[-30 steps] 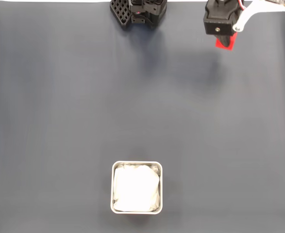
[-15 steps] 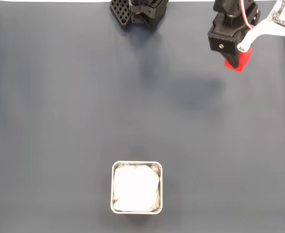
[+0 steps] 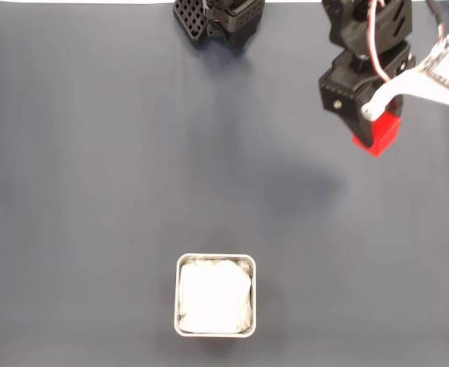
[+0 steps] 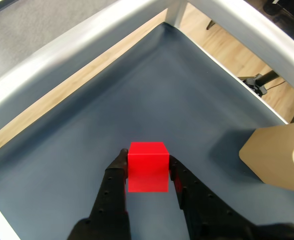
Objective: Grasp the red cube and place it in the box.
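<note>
In the fixed view, the arm reaches in from the top edge at the upper right, and its hand [image 3: 373, 138] carries the red cube [image 3: 379, 137], which pokes out below the black wrist housing and a white bracket. A soft shadow lies on the dark grey desk [image 3: 94, 191] to the lower left of the cube, apart from it, so the cube appears to hang above the surface. The box [image 3: 216, 295], tan with rounded corners and a white crumpled lining, sits near the bottom edge a little left of centre, well apart from the cube. The arm's black base [image 3: 218, 19] stands at the top edge, left of the hand.

In the wrist view, the hand [image 4: 148, 167] is clamped on the red cube [image 4: 148, 165]: the two black fingers [image 4: 117, 175] press against its left and right faces, and the cube sits at their tips. Beneath it lies the dark desk [image 4: 152, 90], bordered by a pale frame [image 4: 61, 50], with wooden floor [image 4: 227, 45] beyond.
</note>
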`<action>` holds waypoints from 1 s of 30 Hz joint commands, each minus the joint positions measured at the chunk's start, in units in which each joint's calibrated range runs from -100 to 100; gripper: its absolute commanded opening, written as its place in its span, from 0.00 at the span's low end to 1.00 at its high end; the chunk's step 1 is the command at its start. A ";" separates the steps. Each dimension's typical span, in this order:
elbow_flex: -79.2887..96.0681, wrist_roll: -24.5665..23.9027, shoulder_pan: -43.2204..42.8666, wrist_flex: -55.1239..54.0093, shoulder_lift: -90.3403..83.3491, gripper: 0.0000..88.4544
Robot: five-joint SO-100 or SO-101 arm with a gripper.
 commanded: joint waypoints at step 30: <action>-31.81 -2.74 19.52 -1.25 18.82 0.00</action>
